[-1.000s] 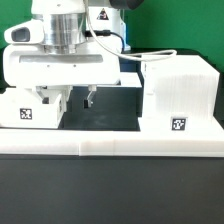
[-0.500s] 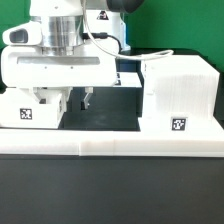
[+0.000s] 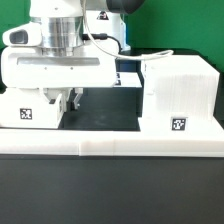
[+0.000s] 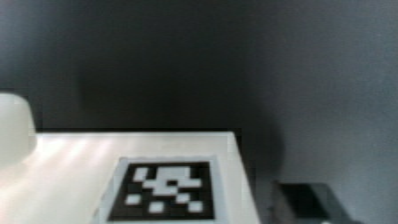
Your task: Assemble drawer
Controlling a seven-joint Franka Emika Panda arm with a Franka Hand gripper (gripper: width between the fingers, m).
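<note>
A large white drawer box (image 3: 178, 92) with a marker tag stands at the exterior view's right. A smaller white drawer part (image 3: 28, 110) with a tag lies at the exterior view's left; the wrist view shows its tagged top (image 4: 125, 180) close up. My gripper (image 3: 63, 100) hangs low at that part's right end with its fingers apart, and the left finger is partly hidden by the part. In the wrist view one dark fingertip (image 4: 331, 203) shows beside the part's edge; the other is out of frame. Nothing is held.
A long white ledge (image 3: 110, 146) runs across the middle of the dark table (image 3: 110, 110). The arm's white hand body (image 3: 55, 68) hides the area behind it. A white cable (image 3: 150, 55) runs above the large box.
The gripper has begun to close at the smaller part's right end. The parts have not moved.
</note>
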